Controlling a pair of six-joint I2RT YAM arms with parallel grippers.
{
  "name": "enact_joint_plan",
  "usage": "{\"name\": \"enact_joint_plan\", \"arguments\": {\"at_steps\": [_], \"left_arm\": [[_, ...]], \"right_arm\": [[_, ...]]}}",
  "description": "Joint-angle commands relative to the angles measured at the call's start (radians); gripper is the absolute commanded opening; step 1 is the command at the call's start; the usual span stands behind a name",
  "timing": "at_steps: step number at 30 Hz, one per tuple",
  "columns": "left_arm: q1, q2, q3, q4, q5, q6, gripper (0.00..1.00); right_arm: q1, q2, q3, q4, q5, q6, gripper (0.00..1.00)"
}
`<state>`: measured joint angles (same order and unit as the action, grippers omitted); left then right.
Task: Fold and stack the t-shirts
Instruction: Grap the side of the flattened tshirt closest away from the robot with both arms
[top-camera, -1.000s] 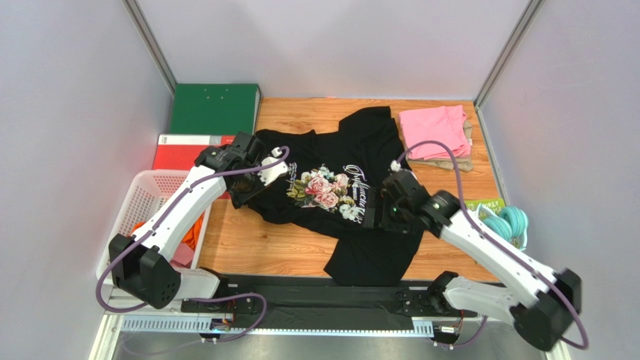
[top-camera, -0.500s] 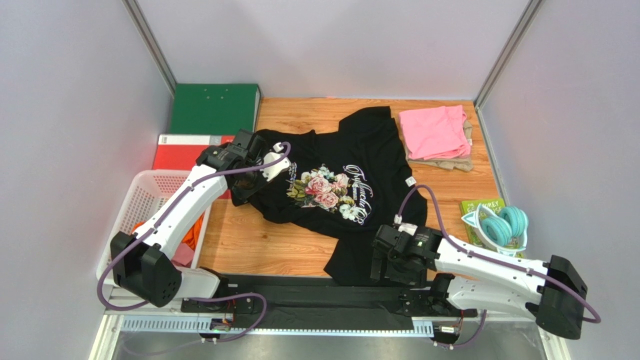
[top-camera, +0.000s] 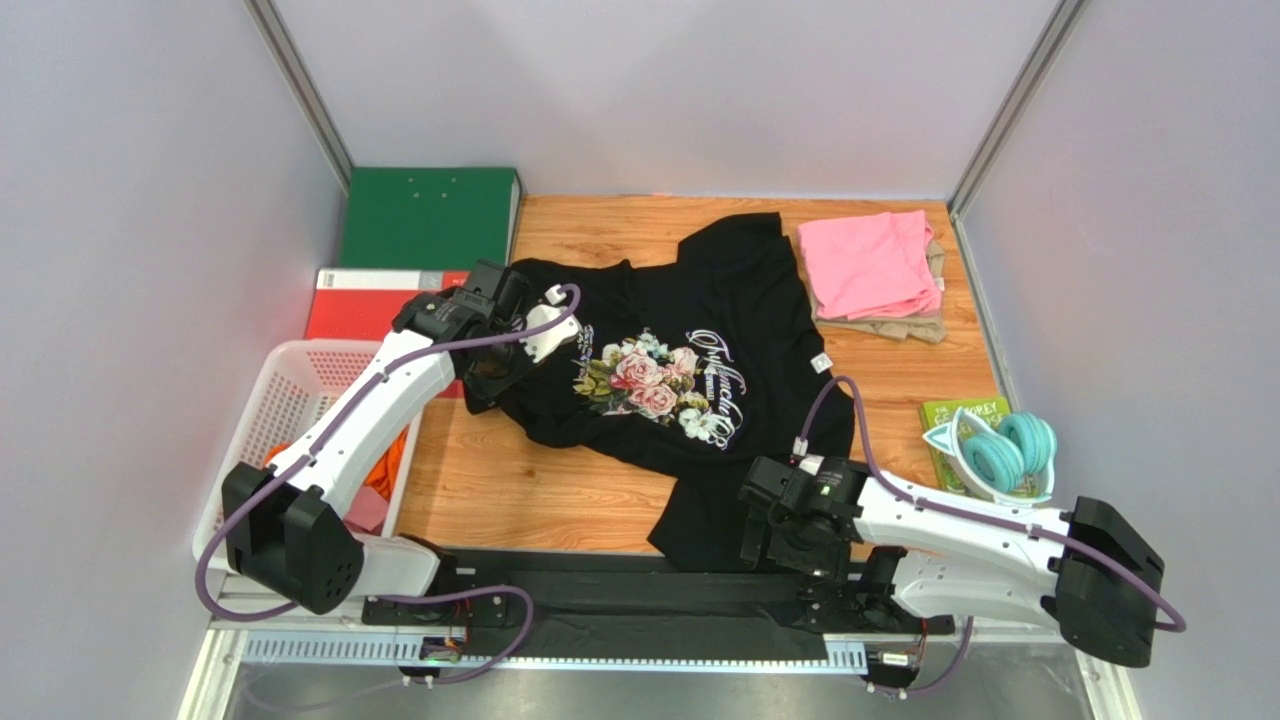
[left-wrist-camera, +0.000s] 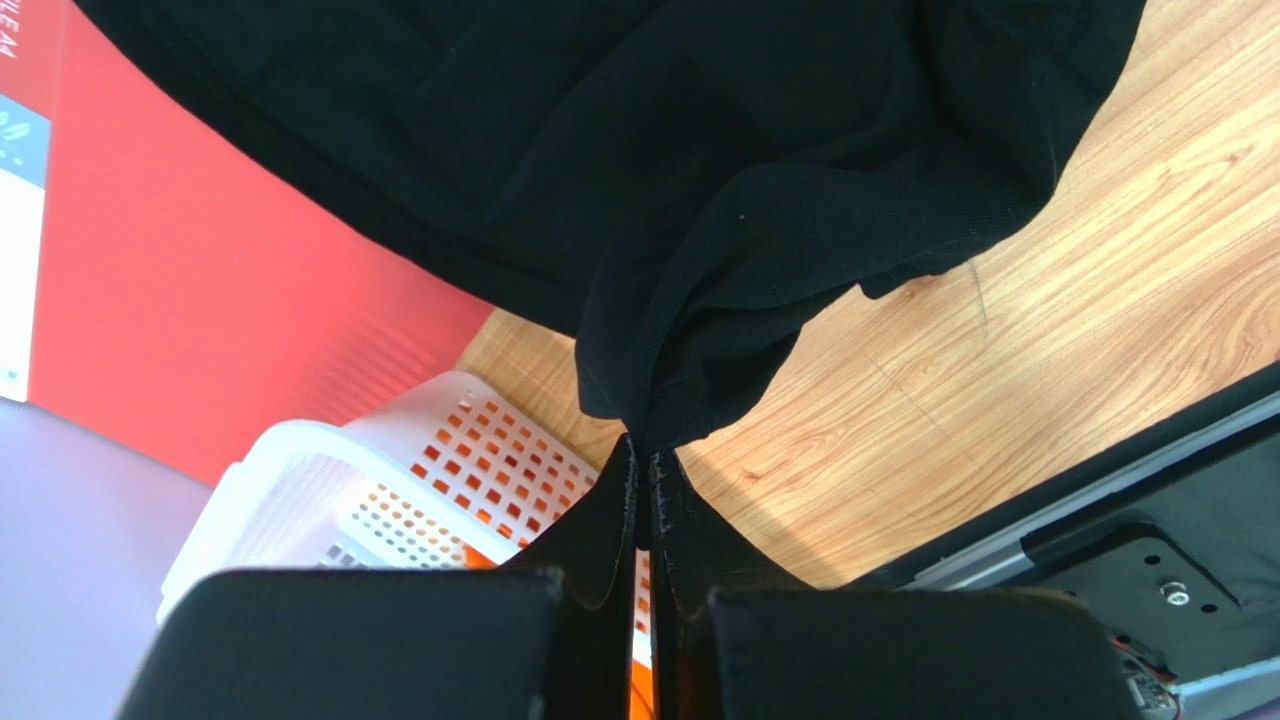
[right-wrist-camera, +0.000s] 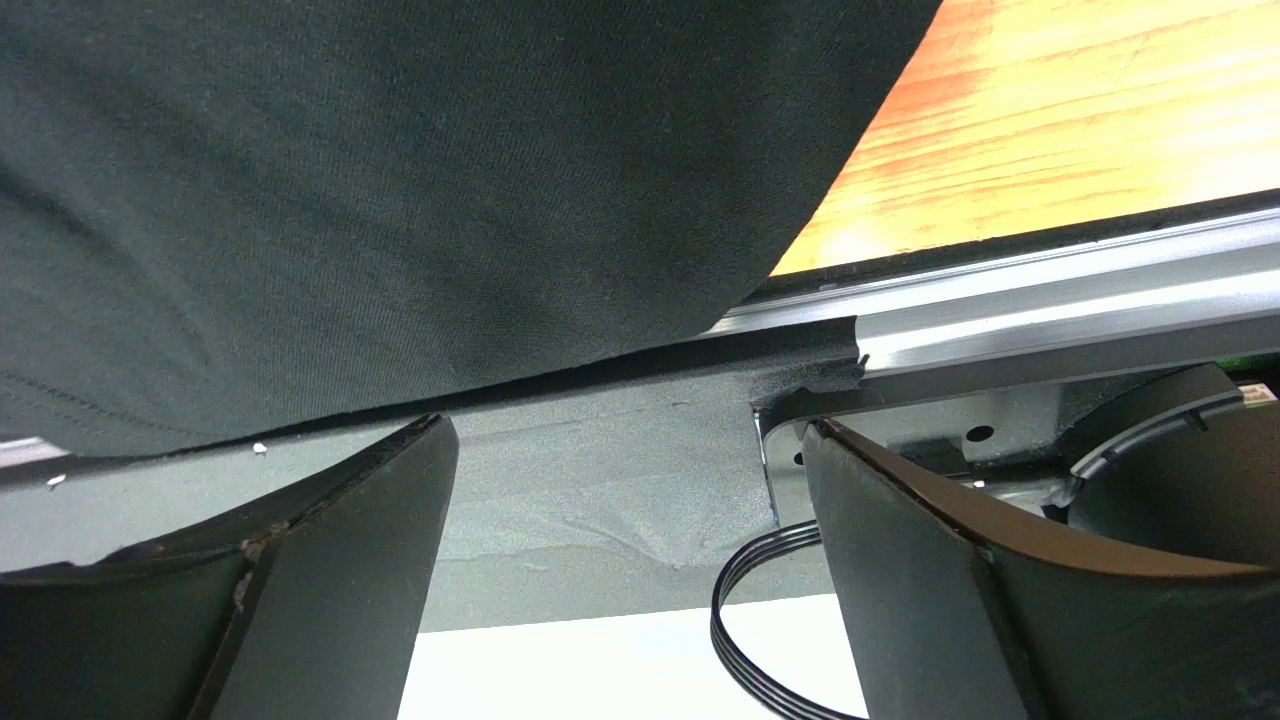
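Overhead: the black shirt (top-camera: 729, 293) lies spread and rumpled across the middle of the counter (top-camera: 526, 488), with its rose print (top-camera: 649, 378) and white script facing up. Its near hem reaches over the counter's near edge onto a dark strip (top-camera: 601, 578).
Left jaws: pinched tight on a fold at the black shirt's left edge. The cloth drapes from the tips, close to the red binder (top-camera: 353, 300) and the basket (top-camera: 286, 383).
Right jaws: wide apart, gripping nothing, low at the counter's near edge, right by the shirt's near hem. The wrist view shows the hem just beyond the fingers (right-wrist-camera: 286, 600), lying on the dark strip beside a metal rail (right-wrist-camera: 1052, 323).
Pink shirt (top-camera: 869, 263): folded in the far right corner, on top of a beige shirt (top-camera: 902, 324) whose edge shows beneath it.
Basket contents: orange cloth (top-camera: 388, 468).
Green binder (top-camera: 428, 218): far left corner, just beyond the red binder.
Right edge: teal bundle (top-camera: 1010, 447) on a green booklet (top-camera: 962, 411), apart from the black shirt.
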<state>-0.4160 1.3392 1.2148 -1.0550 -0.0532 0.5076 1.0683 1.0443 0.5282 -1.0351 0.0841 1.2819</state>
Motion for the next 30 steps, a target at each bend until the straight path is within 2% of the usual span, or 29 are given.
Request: {"name": "enact_joint_plan", "arguments": {"at_steps": [1, 9, 24, 30], "left_arm": [[0.005, -0.020, -0.012, 0.013, 0.015, -0.004, 0.00], [0.005, -0.038, -0.028, 0.012, 0.018, -0.009, 0.00], [0.008, -0.057, -0.054, 0.023, 0.018, -0.015, 0.00], [0.014, -0.069, -0.052, 0.016, 0.013, -0.007, 0.00]], "right_arm": [[-0.005, 0.063, -0.057, 0.202, 0.104, 0.022, 0.93], [-0.063, 0.074, -0.070, 0.234, 0.129, -0.027, 0.96], [-0.163, 0.103, 0.064, 0.182, 0.151, -0.179, 0.97], [-0.163, 0.074, -0.017, 0.234, 0.094, -0.133, 0.97]]}}
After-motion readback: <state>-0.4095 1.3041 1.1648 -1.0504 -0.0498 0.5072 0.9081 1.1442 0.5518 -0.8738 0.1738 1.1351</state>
